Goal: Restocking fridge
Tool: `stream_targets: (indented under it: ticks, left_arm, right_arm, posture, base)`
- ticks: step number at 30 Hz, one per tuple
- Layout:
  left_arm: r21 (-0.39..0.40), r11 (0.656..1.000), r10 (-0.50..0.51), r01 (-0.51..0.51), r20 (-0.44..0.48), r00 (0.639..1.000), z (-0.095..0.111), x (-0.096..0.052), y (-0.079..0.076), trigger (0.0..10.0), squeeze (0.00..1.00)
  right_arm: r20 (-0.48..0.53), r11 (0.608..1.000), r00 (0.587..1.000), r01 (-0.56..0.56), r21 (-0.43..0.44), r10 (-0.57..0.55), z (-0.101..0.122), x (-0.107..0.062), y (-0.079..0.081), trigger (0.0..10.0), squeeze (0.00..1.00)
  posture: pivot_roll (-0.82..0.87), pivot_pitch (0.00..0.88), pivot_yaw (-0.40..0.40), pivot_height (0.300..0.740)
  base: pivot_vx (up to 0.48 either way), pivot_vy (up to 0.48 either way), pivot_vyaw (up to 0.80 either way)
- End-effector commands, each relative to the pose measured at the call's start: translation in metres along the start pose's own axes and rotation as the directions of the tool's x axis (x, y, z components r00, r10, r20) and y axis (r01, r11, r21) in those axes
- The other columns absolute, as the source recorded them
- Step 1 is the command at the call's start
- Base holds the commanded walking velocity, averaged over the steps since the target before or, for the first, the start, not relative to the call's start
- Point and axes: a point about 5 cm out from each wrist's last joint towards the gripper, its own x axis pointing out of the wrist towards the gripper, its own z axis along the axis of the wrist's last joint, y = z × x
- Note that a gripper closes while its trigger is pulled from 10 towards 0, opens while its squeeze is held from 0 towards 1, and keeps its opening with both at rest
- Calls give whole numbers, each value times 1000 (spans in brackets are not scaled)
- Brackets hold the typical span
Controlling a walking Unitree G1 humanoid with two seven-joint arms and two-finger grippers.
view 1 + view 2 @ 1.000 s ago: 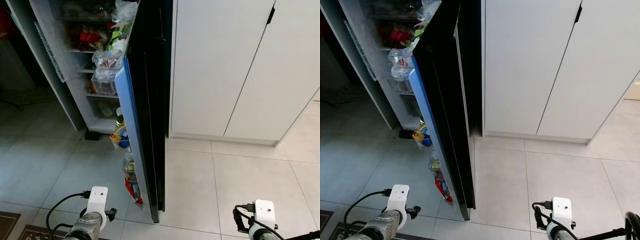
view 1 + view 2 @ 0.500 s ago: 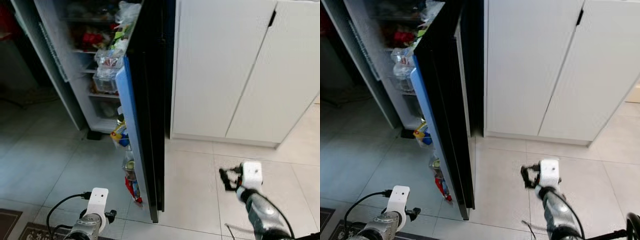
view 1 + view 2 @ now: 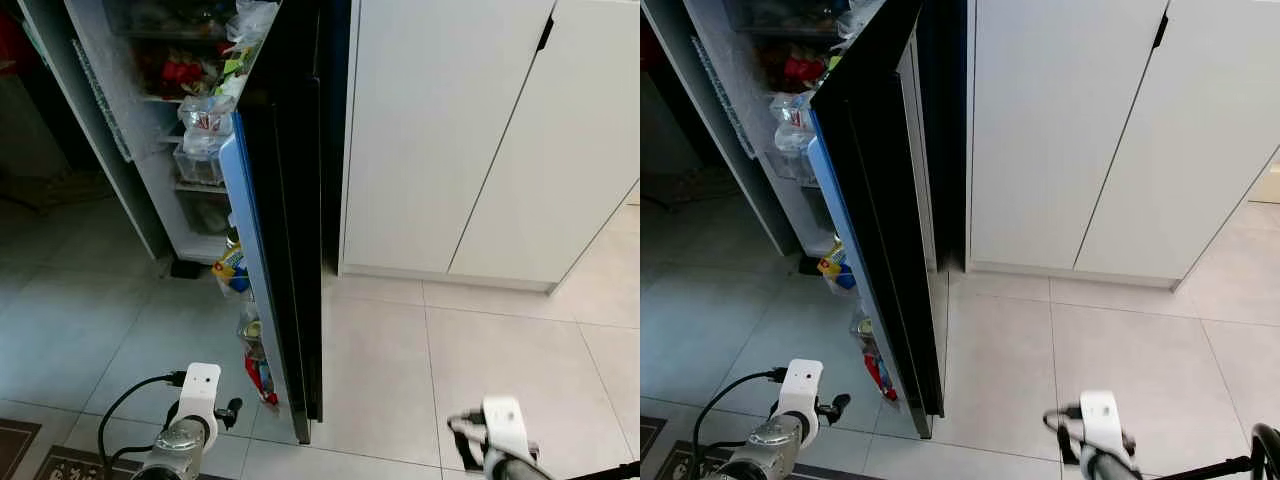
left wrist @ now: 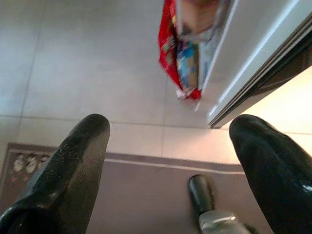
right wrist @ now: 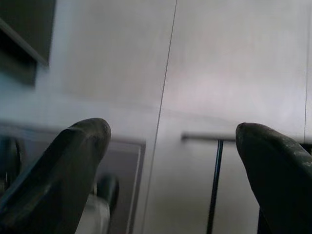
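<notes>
Left eye view: the fridge [image 3: 150, 120] is seen at the far left with its door [image 3: 285, 250] swung open toward the near side, edge-on to the camera. The door is black outside, with a blue-white inner liner. Door shelves are packed with items: clear bags [image 3: 205, 125] near the top, a yellow packet [image 3: 232, 268] lower down, and a red packet [image 3: 258, 378] at the bottom, close to the floor [image 3: 380, 360]. Shelves inside the fridge are stocked with red and green items, too small to identify. White cupboards [image 3: 480, 140] stand at the far right, just beside the fridge.

The left gripper [image 4: 168, 170] is held low at the near left, over the tiled floor and the edge of a mat [image 4: 141, 204], near the bottom corner of the door. In the left wrist view its fingers [image 4: 73, 165] are spread wide apart with nothing between them; the red packet and the door edge are seen beyond them.

The right gripper [image 5: 170, 170] is held low at the near right, over the floor. In the right wrist view its fingers [image 5: 63, 170] are likewise wide apart and nothing is held; pale floor tiles are seen beyond them
</notes>
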Motion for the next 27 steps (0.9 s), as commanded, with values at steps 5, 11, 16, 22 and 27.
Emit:
stream_targets:
  ticks: [5, 11, 16, 22, 27]
  left_arm:
    - [41, 998, -43, 42, 22, 999, 0, -1, 0, 10000, 0]
    - [105, 989, -111, 104, 61, 992, 2, -3, -1, 10000, 0]
    - [136, 982, -132, 127, 28, 991, -4, -4, 0, 10000, 0]
    - [155, 978, -139, 139, -8, 990, -16, -8, 1, 10000, 0]
    - [190, 970, -145, 154, -57, 988, -31, -12, 1, 10000, 0]
  right_arm:
    - [-21, 999, 999, -27, -19, 26, -8, -1, 15, 10000, 0]
    - [-7, 998, 999, -47, -42, 46, -8, -1, 21, 10000, 0]
    - [-10, 998, 999, -47, -49, 47, -10, -2, 23, 10000, 0]
    - [-37, 998, 998, -42, -44, 41, -23, -5, 27, 10000, 0]
    - [-71, 998, 997, -39, -48, 35, -38, -9, 27, 10000, 0]
  posture:
    - [-124, 4, 23, 740]
    - [-127, 30, 41, 740]
    - [-133, 31, 55, 740]
    - [-126, 28, 63, 740]
    - [-140, 19, 63, 740]
  base:
    - [0, 0, 0]
    - [0, 0, 0]
    - [0, 0, 0]
    - [0, 0, 0]
    - [0, 0, 0]
